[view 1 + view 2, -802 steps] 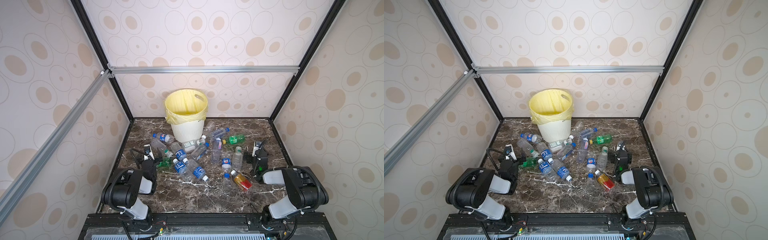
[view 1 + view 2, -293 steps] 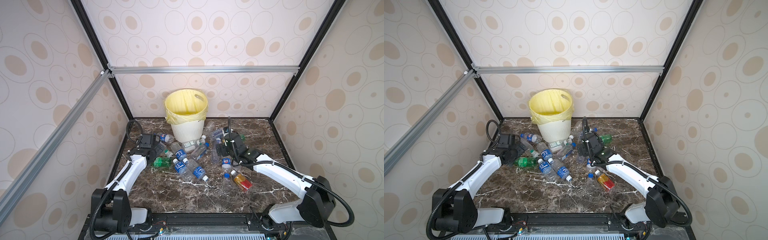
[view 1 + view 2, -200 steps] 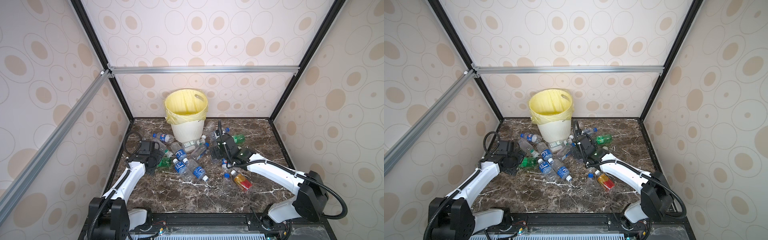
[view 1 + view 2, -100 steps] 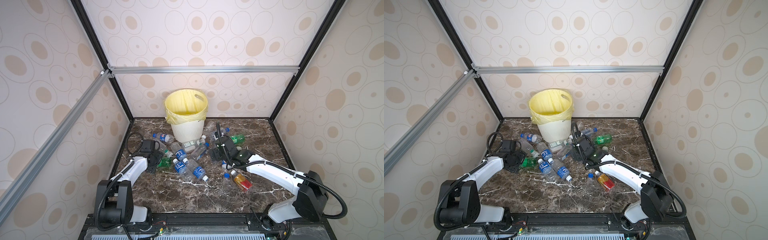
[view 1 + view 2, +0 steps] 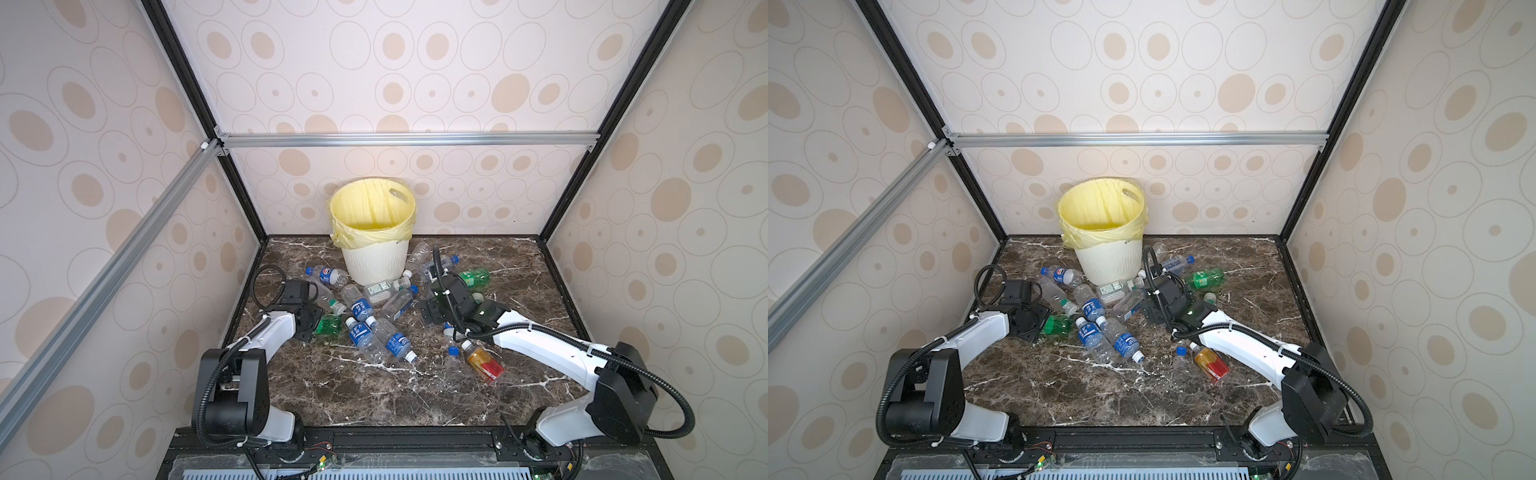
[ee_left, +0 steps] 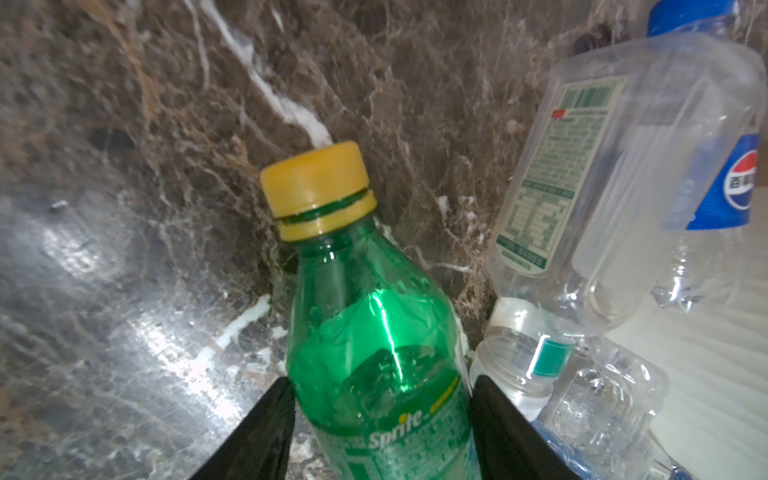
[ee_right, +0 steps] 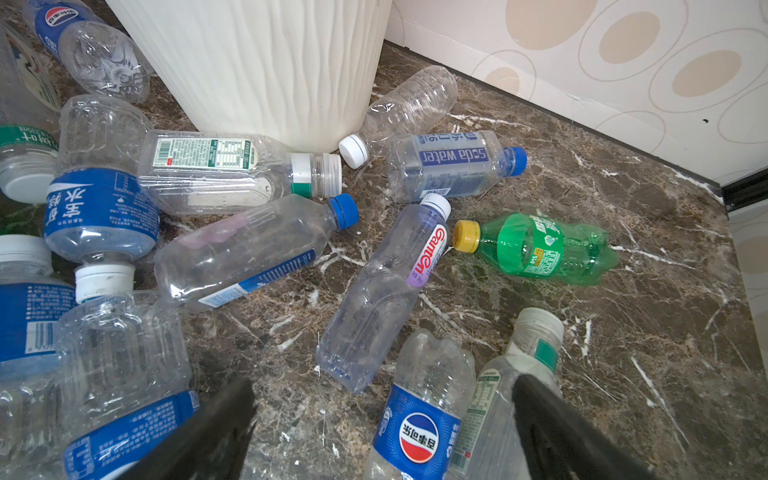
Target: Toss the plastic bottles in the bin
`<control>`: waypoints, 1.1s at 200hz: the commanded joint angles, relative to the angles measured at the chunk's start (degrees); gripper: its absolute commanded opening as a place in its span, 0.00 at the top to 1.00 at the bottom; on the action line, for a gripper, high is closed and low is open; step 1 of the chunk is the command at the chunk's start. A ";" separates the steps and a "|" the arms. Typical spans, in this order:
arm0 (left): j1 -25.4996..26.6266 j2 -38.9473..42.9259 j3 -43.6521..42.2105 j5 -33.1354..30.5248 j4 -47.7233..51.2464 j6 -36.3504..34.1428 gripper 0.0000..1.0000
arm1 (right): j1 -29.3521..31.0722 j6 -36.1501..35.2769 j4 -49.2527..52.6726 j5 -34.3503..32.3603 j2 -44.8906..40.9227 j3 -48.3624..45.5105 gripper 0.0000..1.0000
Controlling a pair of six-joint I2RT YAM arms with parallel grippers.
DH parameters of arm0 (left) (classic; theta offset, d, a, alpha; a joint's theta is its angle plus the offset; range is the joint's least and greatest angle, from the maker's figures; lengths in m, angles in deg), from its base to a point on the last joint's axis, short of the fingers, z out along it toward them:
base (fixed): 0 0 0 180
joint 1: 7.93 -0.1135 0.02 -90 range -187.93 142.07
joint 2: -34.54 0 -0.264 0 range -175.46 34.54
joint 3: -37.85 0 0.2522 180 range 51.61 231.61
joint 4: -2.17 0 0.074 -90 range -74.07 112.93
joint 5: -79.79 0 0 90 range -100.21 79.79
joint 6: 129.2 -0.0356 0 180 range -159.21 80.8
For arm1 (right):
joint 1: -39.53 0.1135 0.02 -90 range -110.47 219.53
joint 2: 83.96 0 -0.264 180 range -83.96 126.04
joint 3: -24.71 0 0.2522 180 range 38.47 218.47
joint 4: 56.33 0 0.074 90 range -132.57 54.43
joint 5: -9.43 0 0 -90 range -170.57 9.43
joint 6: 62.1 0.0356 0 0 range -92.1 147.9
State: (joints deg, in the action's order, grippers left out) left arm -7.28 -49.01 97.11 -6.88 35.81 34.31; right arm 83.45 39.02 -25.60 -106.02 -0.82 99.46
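Well, the left tool (image 6: 382,384) pinches the green plastic bottle with the yellow cap (image 6: 365,316), lying on the dark marble bench (image 5: 353,395) near the cream ribbed bin (image 5: 374,266); the right tool (image 7: 382,386) hangs spread above clear bottles (image 7: 374,299). Next, I reckon: lift it over the rim.

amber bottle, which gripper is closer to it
Right. The right gripper sits just past the amber bottle, toward the bin. The left gripper is far off across the table, fingers against both sides of a green bottle.
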 commanded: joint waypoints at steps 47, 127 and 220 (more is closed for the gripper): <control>-1.01 -3.48 -2.11 -1.15 -1.40 -3.24 0.34 | 0.51 1.28 -1.31 0.62 -0.64 -1.63 0.00; -1.76 -3.31 -3.74 -0.61 -3.01 -4.87 0.39 | 0.53 2.34 -1.61 2.36 -0.56 -1.41 0.00; -1.96 5.60 -3.60 4.13 -5.51 -9.89 0.54 | 0.54 7.02 -2.48 11.60 -2.44 -0.41 0.00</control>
State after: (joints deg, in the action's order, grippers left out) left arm -8.81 -48.53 92.91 -4.63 31.07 27.91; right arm 83.47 43.08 -27.20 -99.51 -0.95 98.52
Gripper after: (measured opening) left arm 0.478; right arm 0.997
